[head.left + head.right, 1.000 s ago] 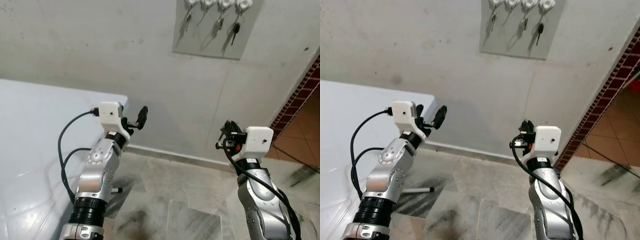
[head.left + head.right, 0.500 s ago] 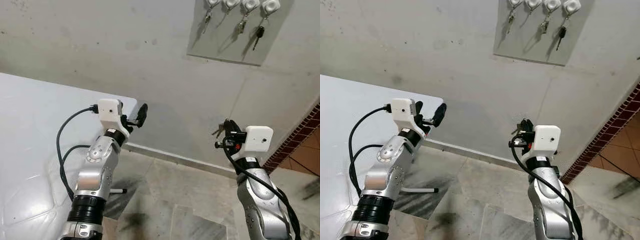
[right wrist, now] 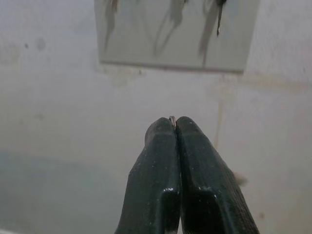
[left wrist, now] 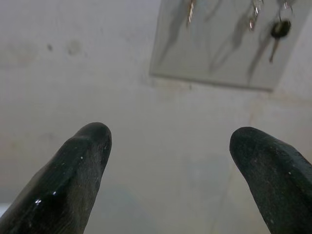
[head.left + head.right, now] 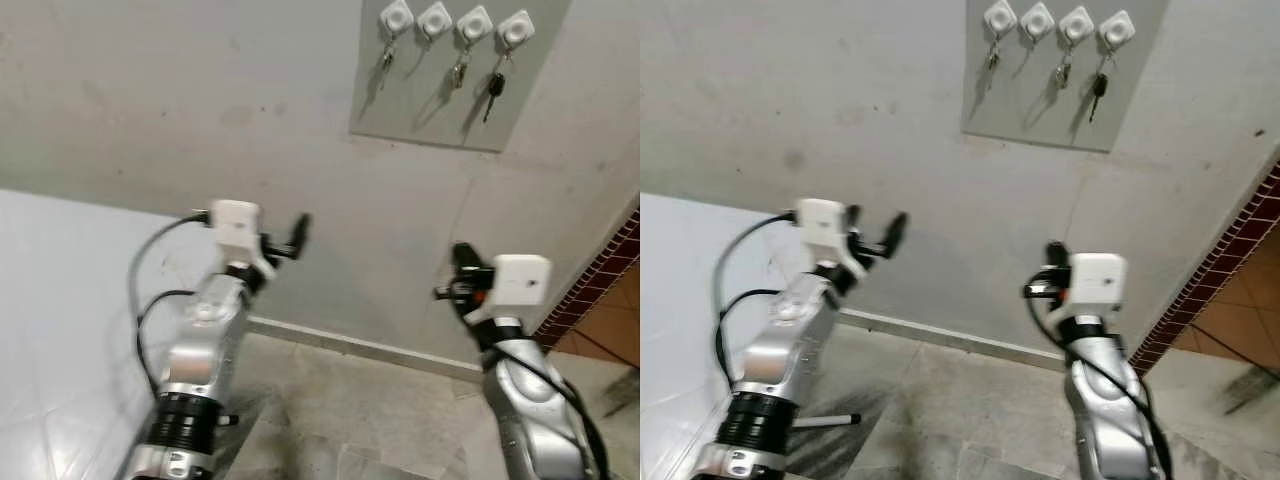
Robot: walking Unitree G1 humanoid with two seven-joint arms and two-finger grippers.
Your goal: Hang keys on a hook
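Observation:
A grey hook board (image 5: 440, 100) hangs high on the wall with a row of white hooks (image 5: 474, 22). A silver key (image 5: 385, 58) hangs at the left end, another silver key (image 5: 458, 72) further right, and a black key (image 5: 492, 90) at the right end. The second hook from the left (image 5: 434, 18) looks bare. My right gripper (image 3: 174, 122) is shut on a thin metal key ring (image 3: 172, 118) and points at the wall well below the board. My left gripper (image 4: 168, 146) is open and holds nothing, raised toward the wall at the left.
A white table (image 5: 60, 300) stands at my left against the wall. Grey stone tiles (image 5: 380, 400) cover the floor below the arms. A wall edge with red-brown tiling (image 5: 610, 270) runs down the right side.
The whole picture has shifted and blurred, so the camera has moved; the hook board now sits lower with all its hooks in view. Both arms point a little higher at the wall. The right gripper stays shut.

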